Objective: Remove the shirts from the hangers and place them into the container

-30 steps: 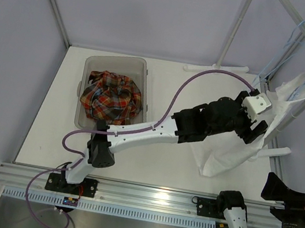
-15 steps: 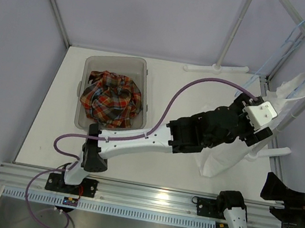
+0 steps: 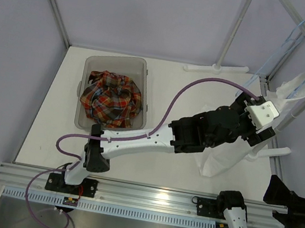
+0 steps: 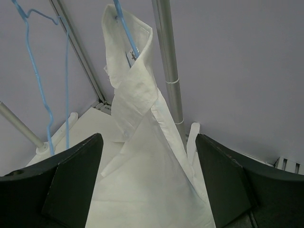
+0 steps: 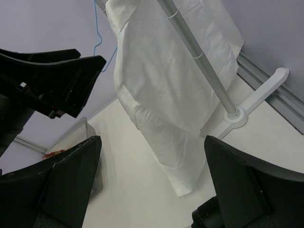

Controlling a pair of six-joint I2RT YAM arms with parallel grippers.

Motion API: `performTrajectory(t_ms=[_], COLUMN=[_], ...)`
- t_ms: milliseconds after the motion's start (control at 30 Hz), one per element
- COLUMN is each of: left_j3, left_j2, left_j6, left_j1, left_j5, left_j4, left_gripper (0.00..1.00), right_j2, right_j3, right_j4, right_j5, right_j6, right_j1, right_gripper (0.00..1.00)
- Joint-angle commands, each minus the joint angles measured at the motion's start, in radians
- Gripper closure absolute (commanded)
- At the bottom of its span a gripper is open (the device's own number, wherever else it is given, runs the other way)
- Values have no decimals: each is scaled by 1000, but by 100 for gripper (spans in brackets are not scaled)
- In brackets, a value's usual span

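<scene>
Now, left jaws spread wide, white shirt (image 4: 147, 156) hanging centred ahead of them, right jaws also wide.

The setting is a robotics laboratory test cell. A flat white tabletop (image 3: 50, 132) is enclosed by plain pale-lilac wall panels (image 3: 140, 12) in grey metal frame posts (image 3: 51, 0). White-and-black robot arms (image 3: 136, 139) are bolted to a slotted aluminium rail (image 3: 145, 194) at the near edge, one carrying a purple cable (image 3: 179, 92).

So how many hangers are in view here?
2. One empty hanger hangs left of the white shirt in the left wrist view; the other hanger sits inside that shirt's collar. None looks hidden.
</scene>
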Motion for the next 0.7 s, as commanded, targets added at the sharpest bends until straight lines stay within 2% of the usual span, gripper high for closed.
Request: performTrajectory(t_ms=[0, 300, 367, 500, 633, 667], left_j3=[79, 72, 67, 66, 58, 52], left_j2=[53, 86, 90, 95, 93, 92], left_j6=[-24, -75, -83, -95, -121, -125], left_j1=[17, 42, 48, 66, 89, 100], left_j5=[24, 67, 74, 77, 108, 125], left_j4=[22, 20, 23, 23, 48, 59], left_gripper=[15, 15, 18, 30, 57, 60], right_j2=[-2, -5, -7, -11, -13, -13], right_j3=[5, -6, -12, -18, -26, -26], right_j4=[15, 21, 21, 23, 26, 26], right_j5=[0, -1, -1, 3, 0, 0], right_j6=[-15, -16, -15, -20, -23, -24], right_j1=[8, 8, 9, 8, 8, 8], right_gripper=[0, 1, 1, 1, 1, 1])
